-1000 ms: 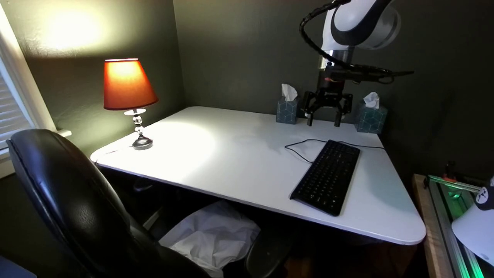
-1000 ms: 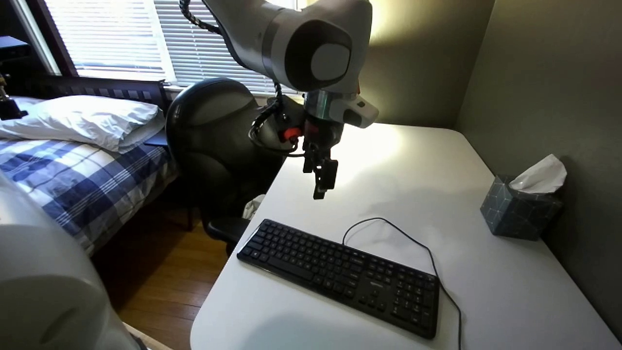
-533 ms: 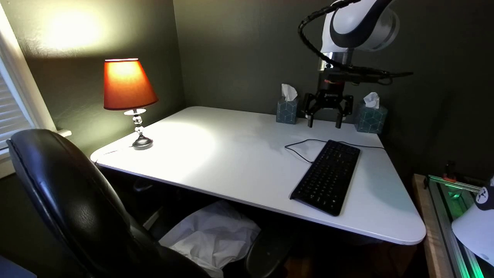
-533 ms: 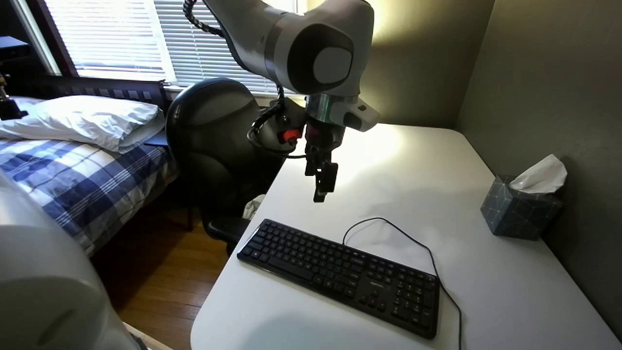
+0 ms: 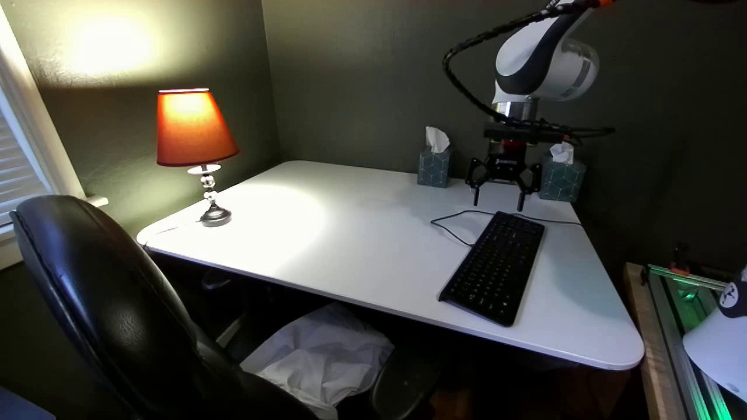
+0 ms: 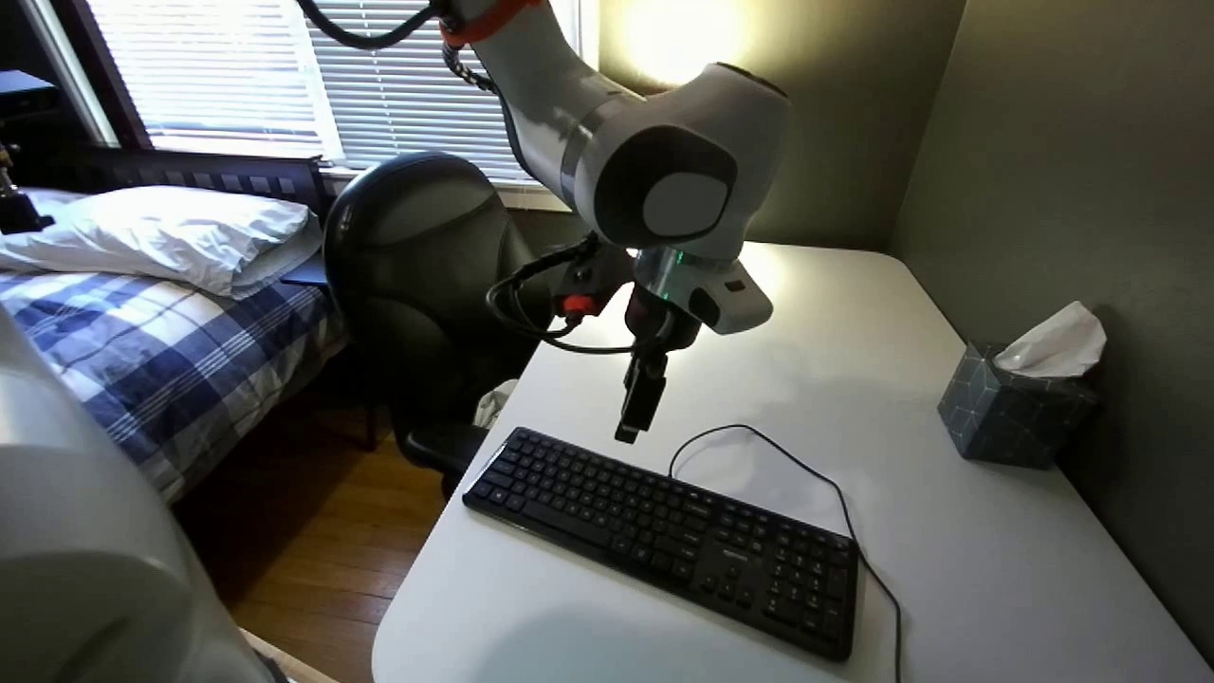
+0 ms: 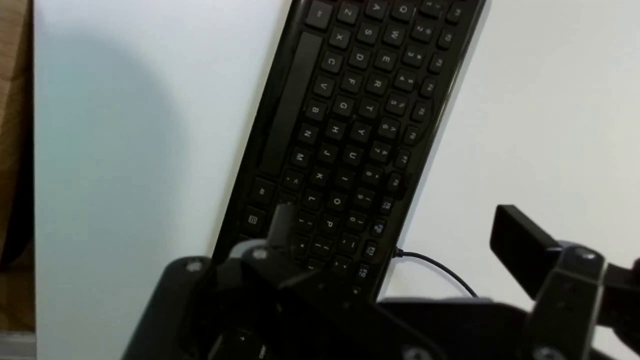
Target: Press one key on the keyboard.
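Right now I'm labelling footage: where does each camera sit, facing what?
In an exterior view: near the shiny black chair, facing dark walls over the white rectangular desk; white arm, black two-fingered gripper show.
In an exterior view: beyond the space-bar edge of the flat black keyboard, facing slatted white blinds; arm, gripper show.
Wrist view: on the arm, facing down at the keyboard; gripper shows.
Both exterior views share chair, desk, keyboard, arm, gripper.

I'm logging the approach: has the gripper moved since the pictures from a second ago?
Yes, downward: in both exterior views the gripper now hangs lower, nearer the unmoved keyboard.
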Controlling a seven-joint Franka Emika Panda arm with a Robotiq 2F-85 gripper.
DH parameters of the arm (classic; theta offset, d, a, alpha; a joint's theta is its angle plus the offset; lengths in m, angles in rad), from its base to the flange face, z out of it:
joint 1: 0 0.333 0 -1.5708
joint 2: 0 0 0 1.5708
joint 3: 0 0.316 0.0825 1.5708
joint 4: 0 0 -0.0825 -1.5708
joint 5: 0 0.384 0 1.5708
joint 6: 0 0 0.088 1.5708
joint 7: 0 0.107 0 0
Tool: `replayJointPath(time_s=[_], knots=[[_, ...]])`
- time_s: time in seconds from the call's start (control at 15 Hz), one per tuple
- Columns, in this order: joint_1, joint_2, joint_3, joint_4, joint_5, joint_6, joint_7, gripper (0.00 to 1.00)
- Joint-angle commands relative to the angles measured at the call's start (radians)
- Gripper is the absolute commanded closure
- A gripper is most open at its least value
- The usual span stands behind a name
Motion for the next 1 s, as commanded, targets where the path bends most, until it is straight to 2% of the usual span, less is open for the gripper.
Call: replayJointPath(time_s=[0.0, 0.2, 0.33, 0.73, 0.93], knots=[[-0.012, 0.040, -0.031, 0.003, 0.077, 0.056, 0.039, 0.00], [-0.030, 0.073, -0.061, 0.014, 0.124, 0.080, 0.062, 0.00], [-0.042, 0.096, -0.079, 0.021, 0.109, 0.097, 0.085, 0.00], [-0.036, 0.173, -0.127, 0.028, -0.178, 0.230, 0.244, 0.00], [-0.030, 0.198, -0.140, 0.030, -0.257, 0.241, 0.245, 0.00]])
